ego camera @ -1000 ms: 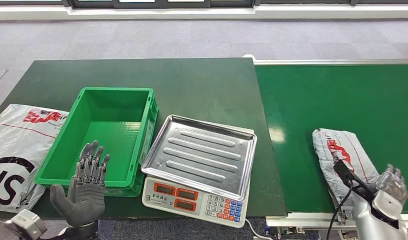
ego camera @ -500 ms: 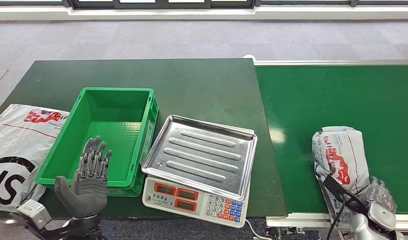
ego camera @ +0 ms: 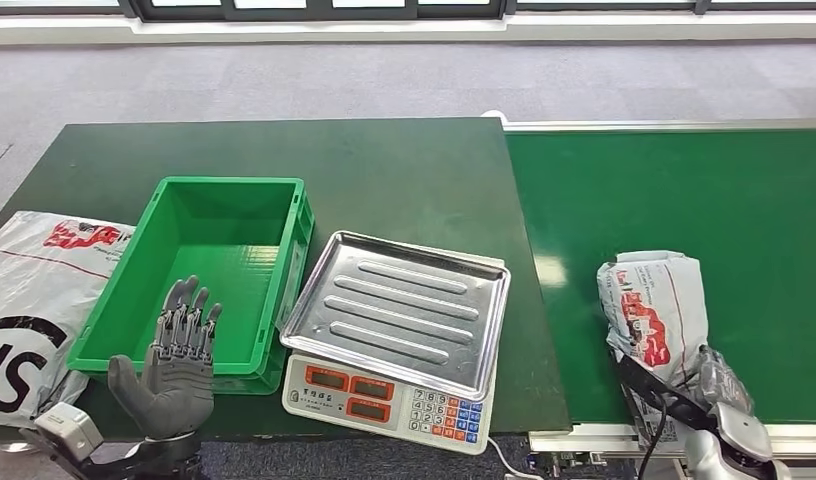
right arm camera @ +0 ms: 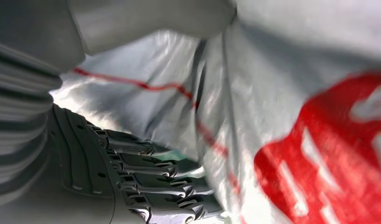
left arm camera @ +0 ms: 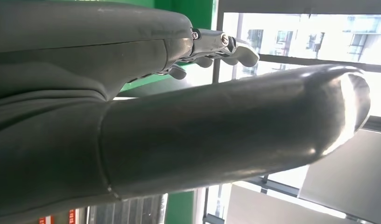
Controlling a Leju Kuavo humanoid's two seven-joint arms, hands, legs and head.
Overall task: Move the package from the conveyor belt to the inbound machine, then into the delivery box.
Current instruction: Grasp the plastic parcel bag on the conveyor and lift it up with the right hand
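Observation:
The package [ego camera: 652, 305], a grey-white plastic mailer with red print, lies bunched up on the green conveyor belt [ego camera: 674, 190] near its front edge. My right hand [ego camera: 729, 400] grips the package's near end from below right. In the right wrist view the thumb [right arm camera: 146, 18] lies over the package [right arm camera: 310, 93] and the dark fingers [right arm camera: 151, 186] curl beneath it. The scale [ego camera: 384, 397] with its empty steel tray [ego camera: 399, 310] stands left of the belt. My left hand [ego camera: 177, 360] is open, fingers up, at the front wall of the empty green box [ego camera: 231, 183].
A large white printed bag [ego camera: 34, 290] lies at the table's left edge beside the box. The dark green table [ego camera: 384, 170] stretches behind the box and scale. A black cable runs along my right wrist.
The package has been drawn left and toward me and has bunched up as my right hand closed on it. The left hand rose slightly and has stayed open.

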